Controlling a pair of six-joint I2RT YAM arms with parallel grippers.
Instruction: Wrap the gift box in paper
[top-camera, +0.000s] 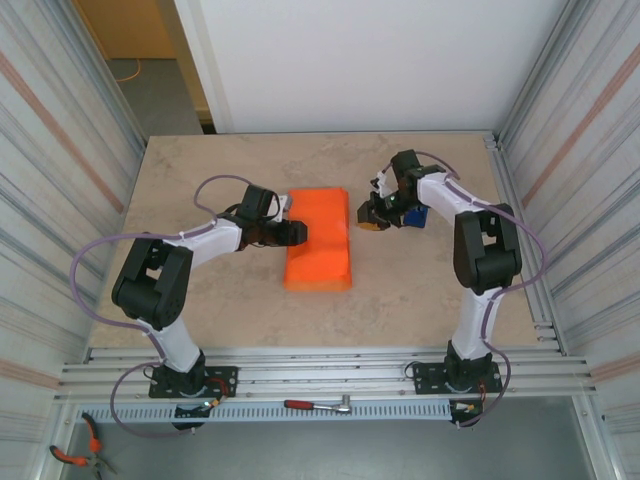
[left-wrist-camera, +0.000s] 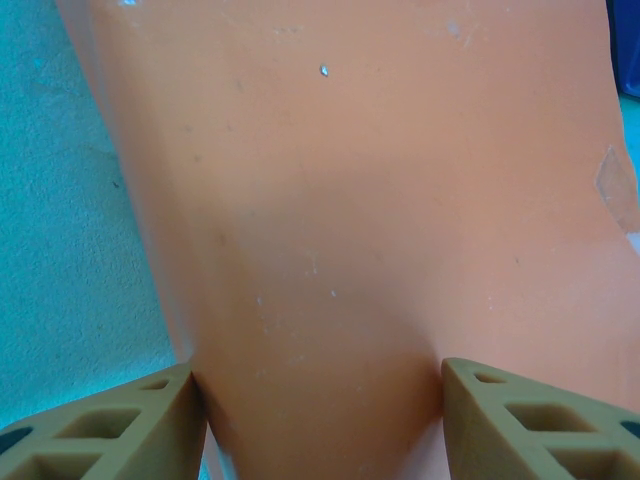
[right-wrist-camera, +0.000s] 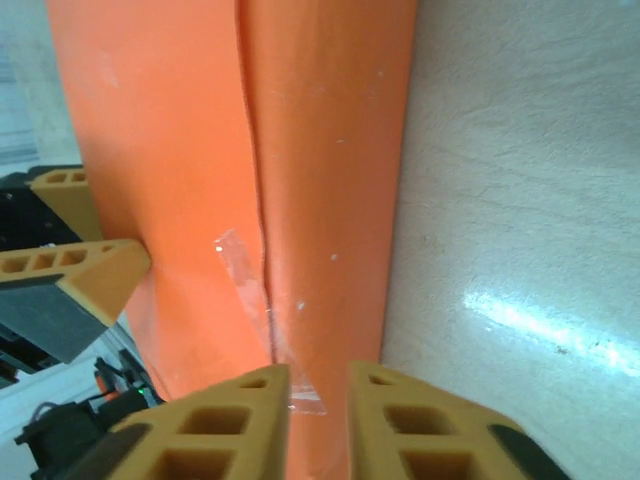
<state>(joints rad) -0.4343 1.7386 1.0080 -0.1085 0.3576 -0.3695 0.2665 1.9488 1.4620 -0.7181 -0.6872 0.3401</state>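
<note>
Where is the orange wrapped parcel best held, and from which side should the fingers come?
Take the orange paper parcel across its short width near the middle, from above. It lies flat with parallel long sides, and its taped seam runs lengthwise, so squeezing likely keeps it closed.

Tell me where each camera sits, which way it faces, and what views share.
Top external: above and behind the arms, looking down on the table; both arms, left claw, right claw show.
Left wrist: on the left arm, facing down close onto the paper; own fingers at the bottom corners.
Right wrist: on the right arm, looking down at the paper's taped seam and table; own fingers at bottom.
Shared: right wrist and top views both catch the left claw at the paper.
</note>
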